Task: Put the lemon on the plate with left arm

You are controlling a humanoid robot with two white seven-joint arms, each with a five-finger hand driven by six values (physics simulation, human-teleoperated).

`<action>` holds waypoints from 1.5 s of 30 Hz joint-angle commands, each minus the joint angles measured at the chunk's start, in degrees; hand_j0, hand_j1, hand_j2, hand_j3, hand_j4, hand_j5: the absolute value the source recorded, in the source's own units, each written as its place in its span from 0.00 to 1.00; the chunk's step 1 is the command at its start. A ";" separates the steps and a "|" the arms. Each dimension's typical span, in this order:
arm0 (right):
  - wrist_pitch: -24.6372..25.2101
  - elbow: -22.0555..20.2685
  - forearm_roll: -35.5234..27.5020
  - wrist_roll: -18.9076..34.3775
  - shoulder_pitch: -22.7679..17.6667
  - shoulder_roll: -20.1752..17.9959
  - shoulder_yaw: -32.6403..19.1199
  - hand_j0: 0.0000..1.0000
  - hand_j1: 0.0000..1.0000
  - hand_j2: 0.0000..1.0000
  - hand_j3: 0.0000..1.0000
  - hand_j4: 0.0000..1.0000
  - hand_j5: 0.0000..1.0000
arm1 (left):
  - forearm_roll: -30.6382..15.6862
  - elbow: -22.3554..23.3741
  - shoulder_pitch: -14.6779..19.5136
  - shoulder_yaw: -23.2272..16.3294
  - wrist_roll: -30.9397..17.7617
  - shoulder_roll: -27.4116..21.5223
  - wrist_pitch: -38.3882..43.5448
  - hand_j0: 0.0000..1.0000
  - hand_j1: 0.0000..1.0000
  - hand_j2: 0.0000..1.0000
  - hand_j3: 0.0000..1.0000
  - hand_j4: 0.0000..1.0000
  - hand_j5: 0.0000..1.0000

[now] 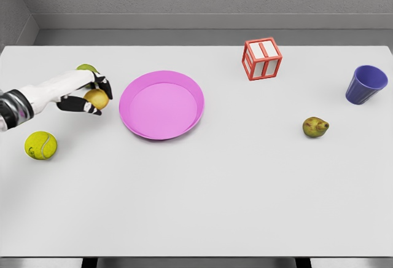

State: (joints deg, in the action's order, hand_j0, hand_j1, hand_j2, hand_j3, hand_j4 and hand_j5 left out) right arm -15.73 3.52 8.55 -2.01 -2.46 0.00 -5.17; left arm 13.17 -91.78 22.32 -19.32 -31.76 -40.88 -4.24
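A green object (87, 68) (identity unclear) sits mostly hidden behind the left hand (86, 96).

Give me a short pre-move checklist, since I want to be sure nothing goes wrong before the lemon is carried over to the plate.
1. Grasp: left hand has its fingers closed around the lemon: ok.
2. Lemon lifted clear of the table: cannot tell from this view.
3. Plate is bare inside, ready to receive: ok.
4. Path from the lemon rightward to the plate has nothing in between: ok.
5. Tennis ball lies nearer the robot than the hand, off the path: ok.
6. Green object half hidden behind the hand, contact with it: cannot tell.
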 commanded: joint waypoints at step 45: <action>0.00 -0.01 -0.02 -0.01 0.00 0.00 -0.01 1.00 1.00 1.00 1.00 1.00 1.00 | 4.67 -1.91 4.75 -3.10 0.30 7.92 -0.07 0.96 0.96 0.96 0.96 0.96 0.96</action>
State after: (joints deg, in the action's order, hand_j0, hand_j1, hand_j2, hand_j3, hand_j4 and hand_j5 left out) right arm -15.73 3.52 8.55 -2.01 -2.46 0.00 -5.17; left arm 17.93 -93.40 27.07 -22.50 -31.50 -32.95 -4.29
